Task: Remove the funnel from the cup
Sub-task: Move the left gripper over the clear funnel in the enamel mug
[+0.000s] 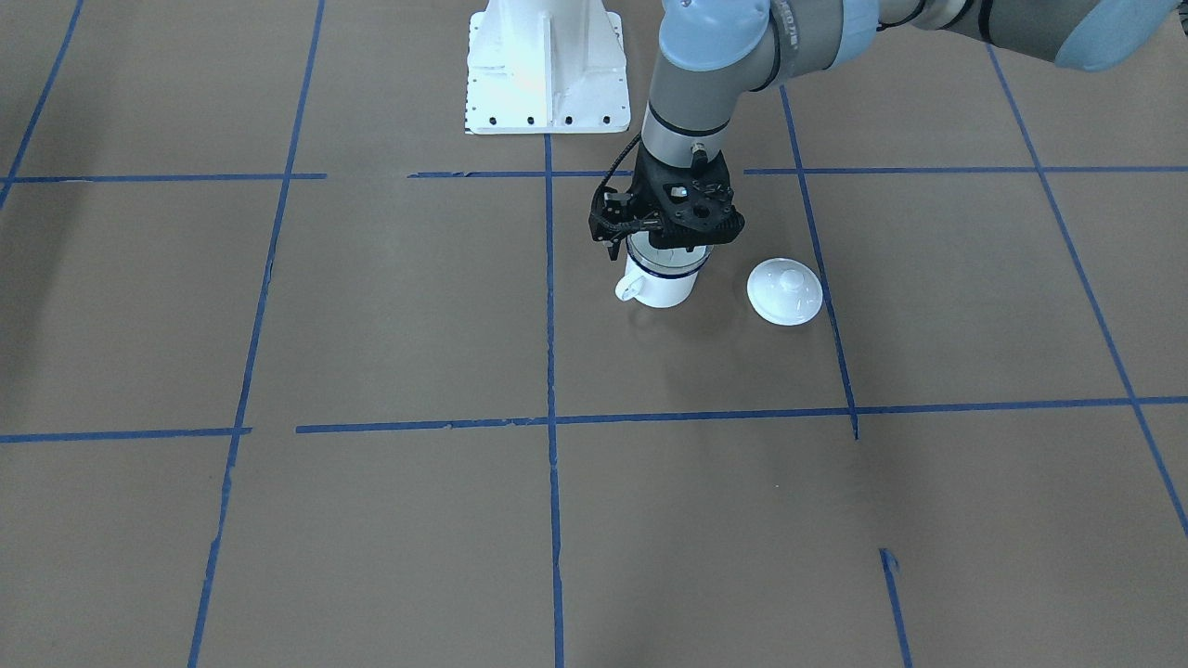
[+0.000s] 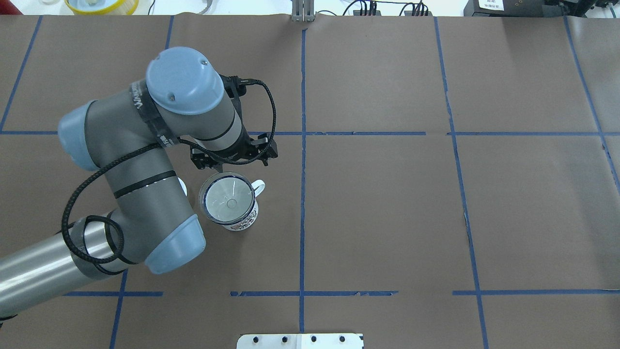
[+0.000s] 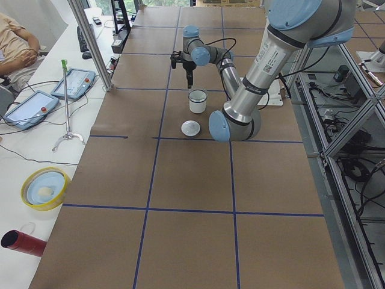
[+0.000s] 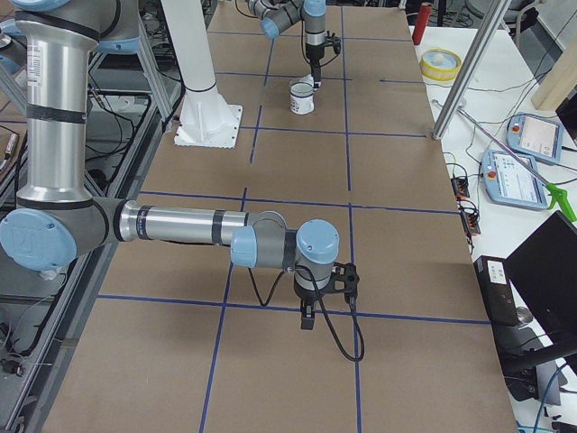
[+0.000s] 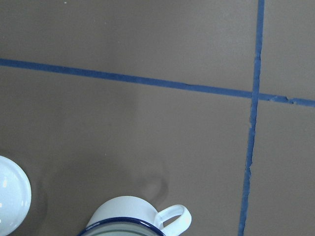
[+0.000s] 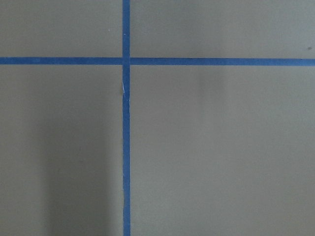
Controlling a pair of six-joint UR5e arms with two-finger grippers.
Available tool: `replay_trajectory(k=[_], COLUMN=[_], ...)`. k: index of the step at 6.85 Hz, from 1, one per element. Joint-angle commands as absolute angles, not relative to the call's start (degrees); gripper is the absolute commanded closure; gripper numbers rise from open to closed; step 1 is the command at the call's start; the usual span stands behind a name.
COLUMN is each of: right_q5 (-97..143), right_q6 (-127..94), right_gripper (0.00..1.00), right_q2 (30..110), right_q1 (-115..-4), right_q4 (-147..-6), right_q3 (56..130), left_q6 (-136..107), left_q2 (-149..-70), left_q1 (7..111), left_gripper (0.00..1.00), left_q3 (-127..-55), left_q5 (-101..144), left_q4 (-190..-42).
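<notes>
Nearest the overhead lens is the left arm (image 2: 160, 194), grey tube with pale blue joint caps and a black cable looped along it. Its elbow hides nearly all of the lid (image 1: 784, 291).

The left gripper (image 1: 666, 230) points straight down. Its fingers are spread, though the black wrist body covers most of them from above and from the front. They do not appear in the left wrist view.

The cup (image 2: 231, 209) stands upright directly below this gripper, a little toward the robot's base. In the left side view the gripper appears clear of the rim; contact cannot be confirmed.

The funnel (image 2: 227, 194) sits in the cup's mouth, wide rim up and spout down. Its long axis is vertical, in line with the gripper. It is clear, glossy plastic, round and conical, about as wide as the cup.

The cup is white enamel with a dark blue rim. Its small loop handle points toward the robot's right. A dark and red print marks the wall facing the base.

The lid is round, white and domed with a knob. It lies flat near the cup, on the gripper's robot-left side and apart from the cup.

The table (image 1: 371, 306) is covered in matt brown paper, gridded with blue tape lines (image 1: 549, 306). A white base plate (image 1: 546, 65) lies beyond the gripper toward the robot.

The right arm (image 4: 180, 225) reaches low over the table, well apart from the cup. The right gripper (image 4: 306, 317) hangs above a tape line. Its state cannot be told.
</notes>
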State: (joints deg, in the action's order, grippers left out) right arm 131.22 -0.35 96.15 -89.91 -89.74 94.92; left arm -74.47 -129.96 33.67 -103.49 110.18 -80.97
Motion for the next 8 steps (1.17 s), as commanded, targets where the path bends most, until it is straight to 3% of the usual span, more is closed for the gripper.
replay_trajectory(k=[1, 3, 4, 5, 6, 8], right_q5=[131.22, 131.22, 131.22, 131.22, 131.22, 131.22], right_q6=[-0.35, -0.35, -0.35, -0.35, -0.35, -0.35], right_gripper=[0.0, 0.0, 0.0, 0.0, 0.0, 0.0], right_q2=[96.15, 96.15, 96.15, 96.15, 96.15, 96.15], right_q1=[-89.91, -89.91, -89.91, -89.91, -89.91, -89.91], right_q4=[-89.74, -89.74, -89.74, -89.74, -89.74, -89.74], right_q3=[94.92, 94.92, 94.92, 94.92, 94.92, 94.92], left_q6=[-75.76, -75.59, -75.06, -74.88, -74.88, -74.79], left_q2=[-129.64, -129.64, -129.81, -129.9, -129.73, -129.73], left_q1=[29.54, 29.27, 29.27, 29.27, 29.27, 29.27], left_gripper=[0.0, 0.03, 0.36, 0.89, 1.0, 1.0], left_q3=[-102.13, -101.6, -101.86, -102.47, -102.57, -102.74], left_q5=[107.05, 107.14, 107.14, 106.88, 106.79, 106.79], left_q4=[-80.77, -80.86, -80.86, -80.86, -80.77, -80.77])
